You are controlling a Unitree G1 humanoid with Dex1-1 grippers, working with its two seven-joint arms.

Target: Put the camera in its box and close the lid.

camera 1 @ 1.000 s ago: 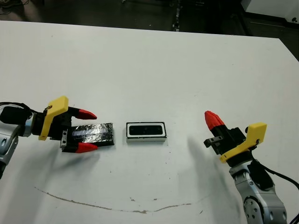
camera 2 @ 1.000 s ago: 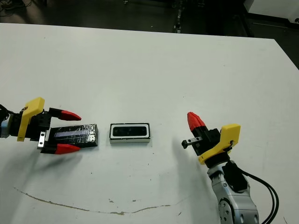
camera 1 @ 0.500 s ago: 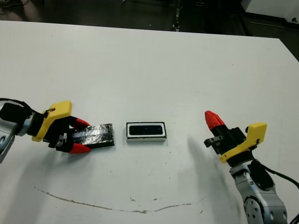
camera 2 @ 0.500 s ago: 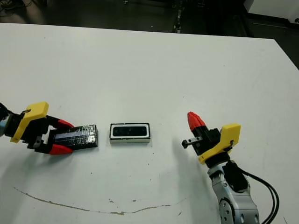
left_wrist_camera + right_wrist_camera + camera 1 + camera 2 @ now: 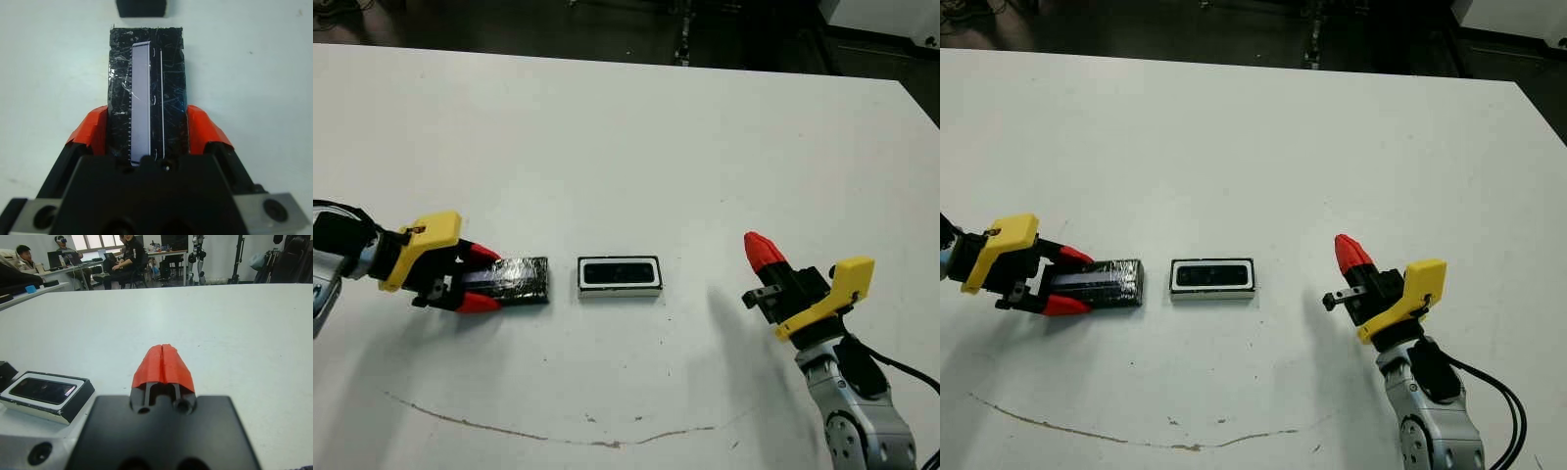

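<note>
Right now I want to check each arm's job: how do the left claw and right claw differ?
The left claw is shut on the lid, low at the table; the right claw holds nothing, fingers pressed together. The left lies beside the box; the right stands well off to its other side. Both have red fingertips and yellow mounts.

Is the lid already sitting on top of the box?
No, the lid lies on the table left of the box, gripped by the left tool.
</note>
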